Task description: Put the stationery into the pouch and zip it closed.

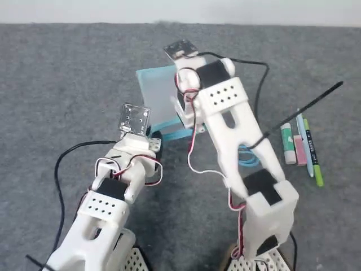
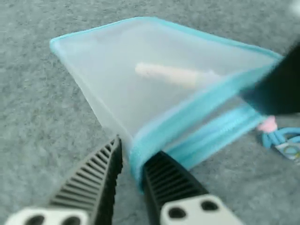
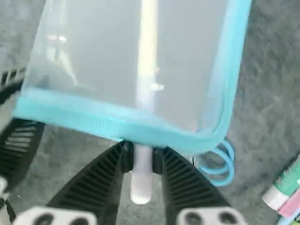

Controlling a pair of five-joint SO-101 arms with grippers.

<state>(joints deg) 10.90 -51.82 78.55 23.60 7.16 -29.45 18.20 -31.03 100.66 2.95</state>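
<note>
The clear pouch [image 1: 155,96] with blue edging lies on the grey cloth at the middle back. My left gripper [image 2: 136,152] is shut on the near corner of the pouch [image 2: 103,61], with the blue edge pinched between its fingers. My right gripper [image 3: 142,149] is opening around a white pen [image 3: 140,187] whose front part lies inside the pouch [image 3: 93,56] through the open mouth. From the left wrist, the white pen [image 2: 173,75] shows through the pouch wall. The right arm [image 1: 225,96] reaches over the pouch from the front.
A glue stick [image 1: 288,142], a pink eraser [image 1: 299,150], a blue pen [image 1: 303,132] and a green pen [image 1: 313,155] lie together at the right. A blue cord loop [image 3: 220,164] hangs off the pouch's corner. Cables trail from both arms.
</note>
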